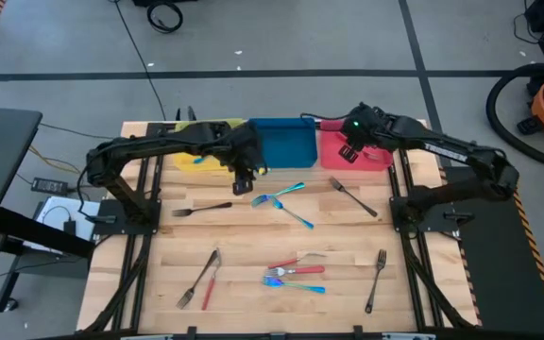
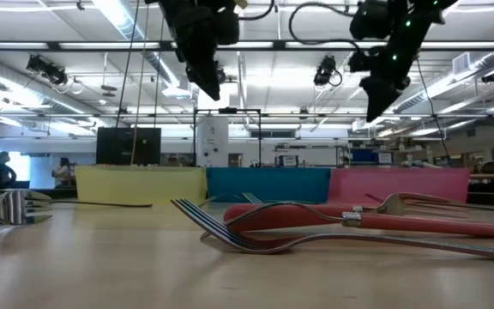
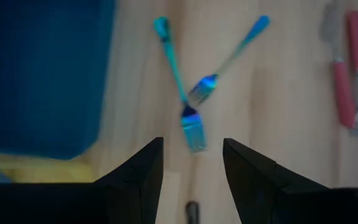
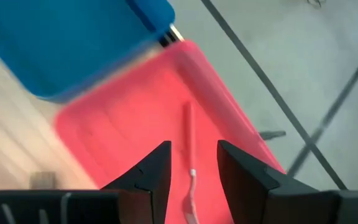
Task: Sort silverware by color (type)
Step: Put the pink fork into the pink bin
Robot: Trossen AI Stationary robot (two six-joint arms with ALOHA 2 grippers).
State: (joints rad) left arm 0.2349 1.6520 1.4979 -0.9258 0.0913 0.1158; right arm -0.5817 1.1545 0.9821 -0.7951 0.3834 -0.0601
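Note:
My left gripper (image 1: pixel 242 181) (image 3: pixel 192 146) hangs open in the air just in front of the blue tray (image 1: pixel 282 142). Beneath and ahead of it two blue-handled forks (image 3: pixel 188 102) (image 1: pixel 284 200) lie crossed on the table. My right gripper (image 1: pixel 348 152) (image 4: pixel 193 149) is open above the red tray (image 4: pixel 166 124), where one red-handled piece (image 4: pixel 190 158) lies on the tray floor. More silverware lies flat on the wood: a grey fork (image 1: pixel 201 209), another grey fork (image 1: pixel 352 196), a third (image 1: pixel 376 280), a grey fork beside a red piece (image 1: pixel 202 280), and red and blue pieces (image 1: pixel 296 275).
A yellow tray (image 1: pixel 201 151), the blue tray and the red tray stand in a row at the table's far edge. In the low view a red-handled piece (image 2: pixel 401 221) and a fork (image 2: pixel 230 232) lie close to the camera. Bare wood shows at the table's near-left corner.

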